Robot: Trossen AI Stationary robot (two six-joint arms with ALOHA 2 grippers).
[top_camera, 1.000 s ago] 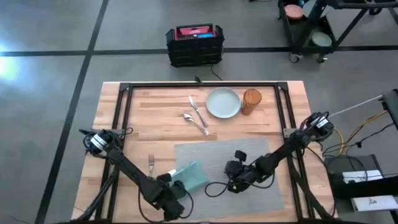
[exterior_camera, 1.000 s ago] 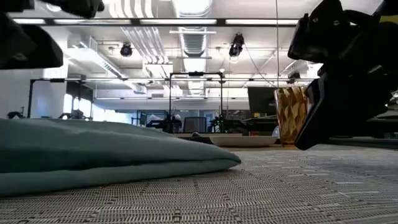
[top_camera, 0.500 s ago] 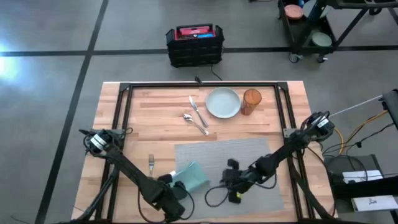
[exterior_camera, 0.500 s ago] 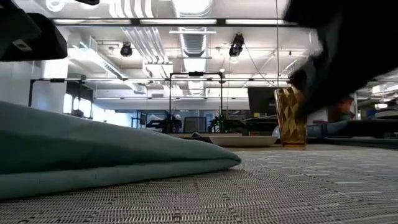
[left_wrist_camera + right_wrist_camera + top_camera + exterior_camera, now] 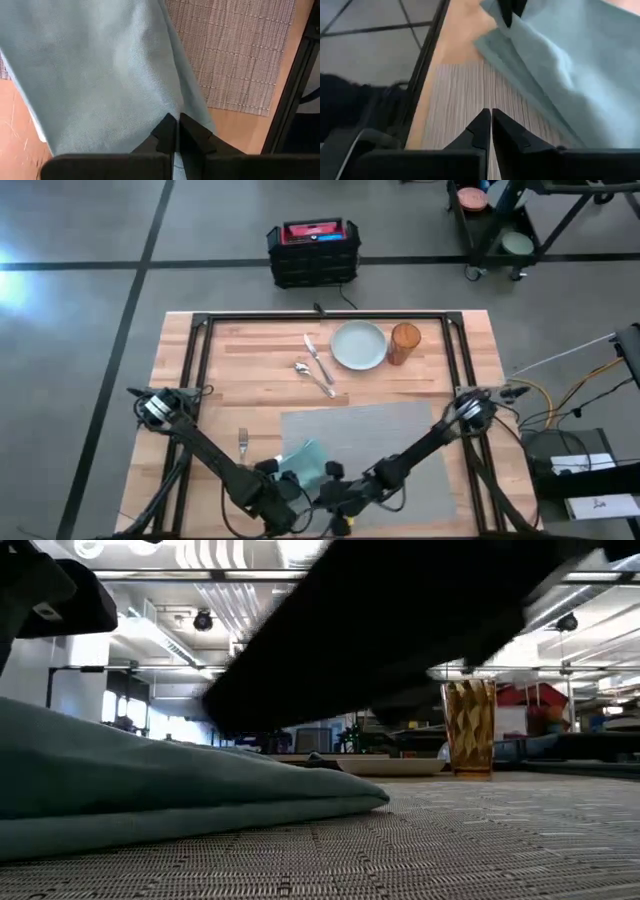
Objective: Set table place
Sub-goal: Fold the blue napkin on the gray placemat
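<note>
Holding: my left gripper [image 5: 176, 131] is clenching the napkin [image 5: 105, 65] edge.
Right gripper [image 5: 487, 125]: closed, grasping nothing.
Waiting: fork [image 5: 242, 443], plate [image 5: 359, 345], glass [image 5: 405, 340] are sitting off the placemat [image 5: 390, 435].

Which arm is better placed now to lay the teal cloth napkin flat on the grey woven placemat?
Probably the left: the left gripper is shut on the teal cloth napkin at the grey woven placemat edge. The right gripper hovers shut beside it, holding nothing.

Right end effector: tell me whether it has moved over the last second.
Yes. The right end effector swept leftward across the grey woven placemat toward the teal cloth napkin, in the high view.
</note>
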